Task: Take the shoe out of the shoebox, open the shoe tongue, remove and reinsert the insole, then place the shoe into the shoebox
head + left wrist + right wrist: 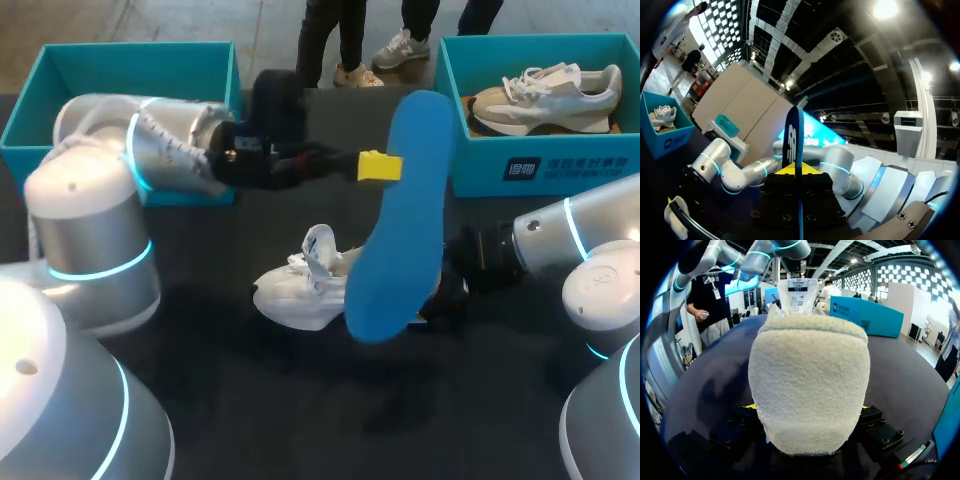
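The empty teal shoebox (140, 48) stood in the upper left of the head view, so the shoe was already out. The blue insole (400, 220) hung in the middle, removed and pinched by the left gripper (380, 166). Just left of it, on the table (250, 400), lay the white shoe (300, 285) — its heel clamped in the right gripper (809, 409). Reinserting and boxing were not yet done.

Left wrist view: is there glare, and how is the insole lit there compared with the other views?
Left wrist view: strong glare from overhead, the insole edge-on and dark against it. Head view: even light, the insole bright blue, no glare. Right wrist view: the shoe softly and evenly lit.
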You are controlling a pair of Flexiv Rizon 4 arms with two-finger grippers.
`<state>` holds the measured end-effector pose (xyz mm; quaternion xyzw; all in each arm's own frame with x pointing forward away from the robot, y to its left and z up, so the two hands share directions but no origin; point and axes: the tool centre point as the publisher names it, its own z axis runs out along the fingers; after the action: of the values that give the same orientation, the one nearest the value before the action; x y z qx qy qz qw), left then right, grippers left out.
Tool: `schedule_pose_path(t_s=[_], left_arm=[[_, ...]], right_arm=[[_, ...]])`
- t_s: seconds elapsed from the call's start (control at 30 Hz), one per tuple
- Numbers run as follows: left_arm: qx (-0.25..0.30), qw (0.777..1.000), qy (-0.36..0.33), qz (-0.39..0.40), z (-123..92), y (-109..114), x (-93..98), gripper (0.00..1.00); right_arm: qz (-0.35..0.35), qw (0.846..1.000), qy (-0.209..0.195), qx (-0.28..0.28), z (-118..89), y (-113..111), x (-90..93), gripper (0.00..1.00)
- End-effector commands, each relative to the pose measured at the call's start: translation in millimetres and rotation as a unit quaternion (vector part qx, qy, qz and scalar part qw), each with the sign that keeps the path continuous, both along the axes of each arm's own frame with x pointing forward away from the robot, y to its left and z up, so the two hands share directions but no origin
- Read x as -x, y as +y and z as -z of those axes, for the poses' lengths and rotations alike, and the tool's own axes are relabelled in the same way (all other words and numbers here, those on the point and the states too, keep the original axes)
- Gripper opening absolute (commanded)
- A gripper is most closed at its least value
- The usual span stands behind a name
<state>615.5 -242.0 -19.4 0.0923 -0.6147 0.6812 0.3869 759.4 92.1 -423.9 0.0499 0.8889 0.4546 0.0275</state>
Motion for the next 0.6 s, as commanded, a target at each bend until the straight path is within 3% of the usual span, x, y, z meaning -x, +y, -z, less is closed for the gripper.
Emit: schedule_pose_path(t_s=[0.03,0.33,0.6], left_arm=[[0.03,0.997,0.031,-0.059,-14,20,16.0,0.0],[0.075,0.993,0.046,-0.078,-58,36,15.5,0.0],[0.075,0.991,0.09,-0.072,-71,33,16.1,0.0]], right_arm=[[0.001,1.0,0.0,0.003,1,3,-0.4,0.0],[0.001,1.0,0.0,0.003,1,3,-0.4,0.0],[0.001,1.0,0.0,0.003,1,3,-0.4,0.0]])
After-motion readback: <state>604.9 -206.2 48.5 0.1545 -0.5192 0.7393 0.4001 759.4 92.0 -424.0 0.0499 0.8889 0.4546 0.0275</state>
